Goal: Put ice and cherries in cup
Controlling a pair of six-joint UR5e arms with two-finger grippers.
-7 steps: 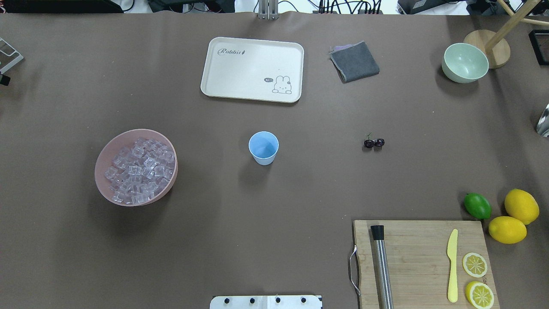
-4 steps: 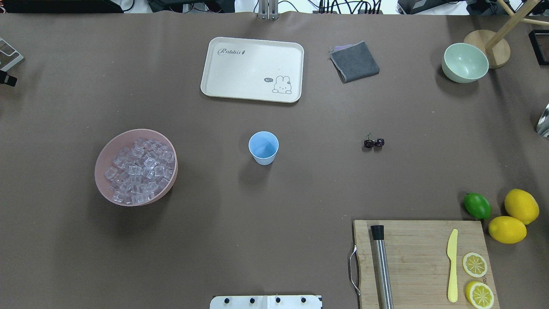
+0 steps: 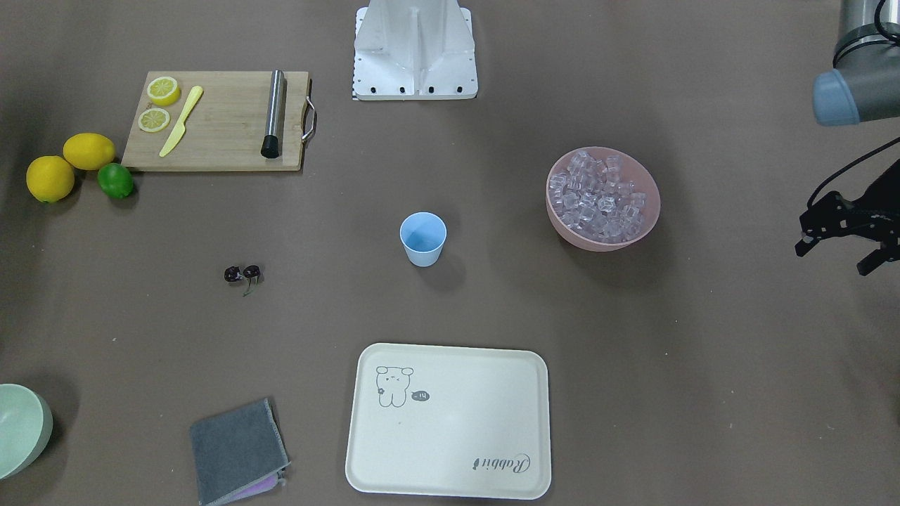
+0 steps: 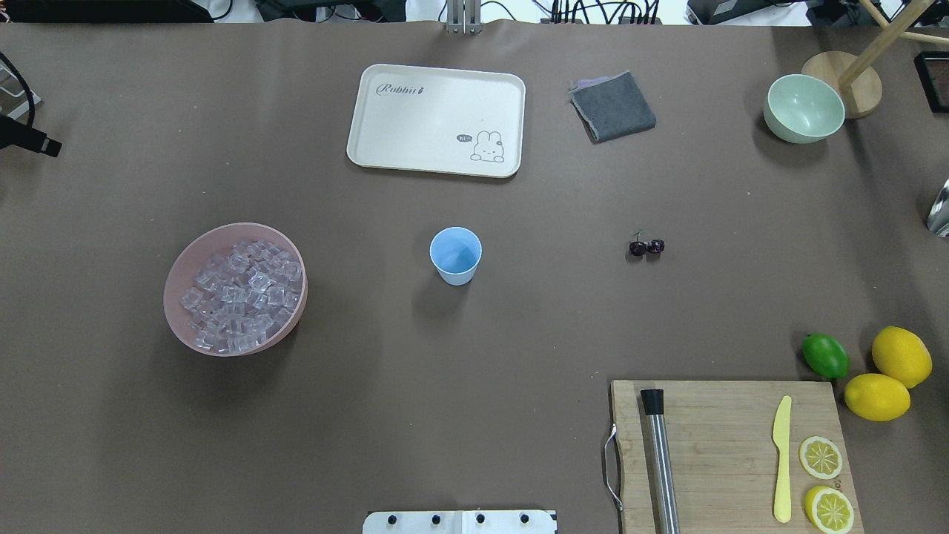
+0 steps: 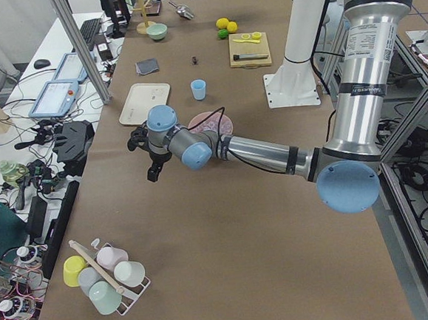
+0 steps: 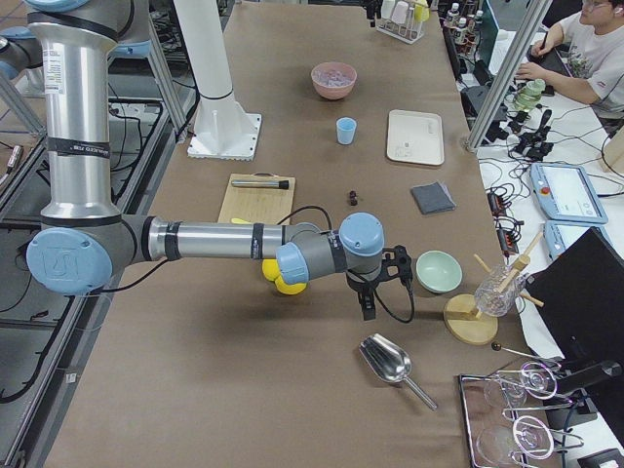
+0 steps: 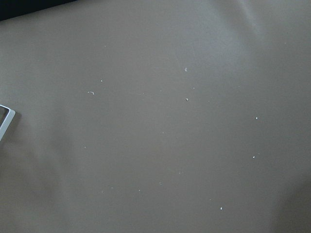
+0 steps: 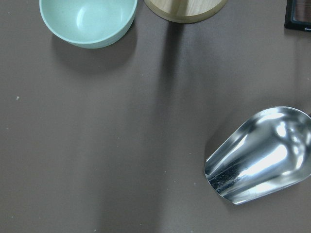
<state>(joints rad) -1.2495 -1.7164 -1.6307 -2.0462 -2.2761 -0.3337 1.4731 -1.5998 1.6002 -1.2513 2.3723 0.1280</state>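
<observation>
two arms reach out over the counter (image 4: pixel 474 356), one at each end, both well apart from the cup (image 4: pixel 455 256).

the left arm (image 5: pixel 258 150) stretches low along the counter's left end. the left jaws stand spread apart in the front-facing view, with nothing between them. they hang over bare brown counter, out past the pink bowl (image 3: pixel 605 244) and not touching it. the left wrist view shows only that brown surface.

the right arm (image 6: pixel 224 239) reaches toward the far right end. the right jaws show only as a small black shape in the side view, but they are spread wide and grip nothing. under them, the right wrist view shows a metal scoop (image 8: pixel 262 160) lying on the counter. a pale green bowl (image 8: pixel 87 19) and a round wooden stand base (image 8: pixel 184 9) sit near it.

the ice (image 4: pixel 241 293) is heaped in the pink bowl, on the robot's left of the cup. the cup stands upright near the middle of the counter, its blue inside showing. the cherries (image 4: pixel 646 247) lie on the counter on the robot's right of the cup, well apart from it. their stems point toward the far edge.
</observation>
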